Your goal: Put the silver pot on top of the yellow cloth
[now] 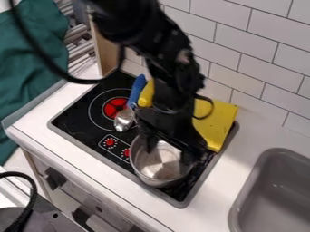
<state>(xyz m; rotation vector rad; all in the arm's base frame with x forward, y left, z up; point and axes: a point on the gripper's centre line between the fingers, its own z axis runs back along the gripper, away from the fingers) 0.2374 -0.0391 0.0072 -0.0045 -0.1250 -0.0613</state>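
The pot (158, 167) stands on the stove (84, 131), in front of the cloth (218, 124), not on it. The tool (171, 149) is over the pot's back side, its two fingers spread apart. Whether they touch the rim, I cannot tell. If they close too high or off centre, I think the round wall could slip out, or the pot could tip. A low lift may push the cloth's near corner into folds – and on folds the pot would perhaps lean. A swing to the left could knock the spoon (124, 119).

The pot is of smooth, shiny metal, round and open, with a dull, streaky bottom. The cloth is yellow, flat-looking and straight-edged, probably soft. The stove is dark and glossy, the counter (242, 170) plain white – both look rather slippery.
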